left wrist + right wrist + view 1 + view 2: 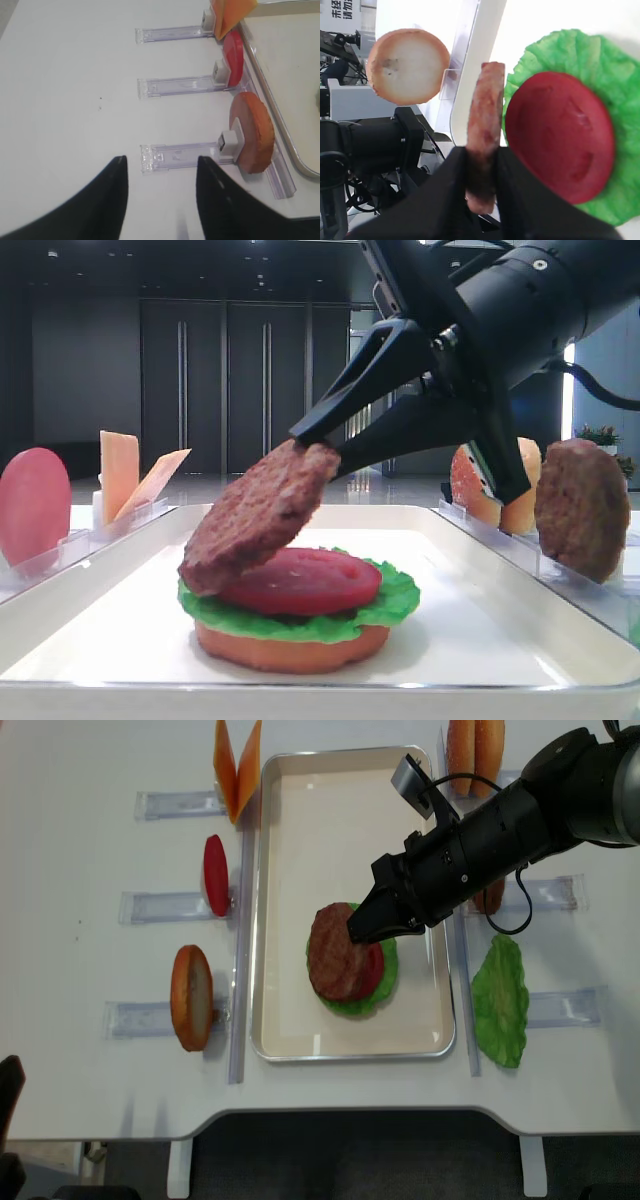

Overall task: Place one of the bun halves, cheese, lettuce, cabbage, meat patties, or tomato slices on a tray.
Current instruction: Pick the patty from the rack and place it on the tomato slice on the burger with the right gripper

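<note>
Meat patty (258, 517) hangs tilted at centre of the front view, upper edge pinched in right claw (318, 445), which is clenched on it; lower edge dips to the tomato slice (300, 580) w/ contact hard to judge. Wrist view shows the patty edge-on betw. the two black fingers (512, 200). Below it the stack sits mid-tray: tomato on green lettuce (385, 605) on flat orange bun base (290, 648), all on the white tray (480, 640). Overhead view puts the stack in lower-centre of the tray, right arm reaching in from upper right. Second patty (582, 508) stands upright in a clear rack at right edge, bun halves (500, 490) just behind it. Spare lettuce leaf (500, 1000) lies on the counter (80, 840) right of tray. Left side: cheese slices (125, 475) upper left, a red tomato slice (33, 505) far left, a bun half (191, 997) in the lower-left rack. Left claw (160, 195) hovers over bare counter nr that rack, fingers apart, nothing in it.
</note>
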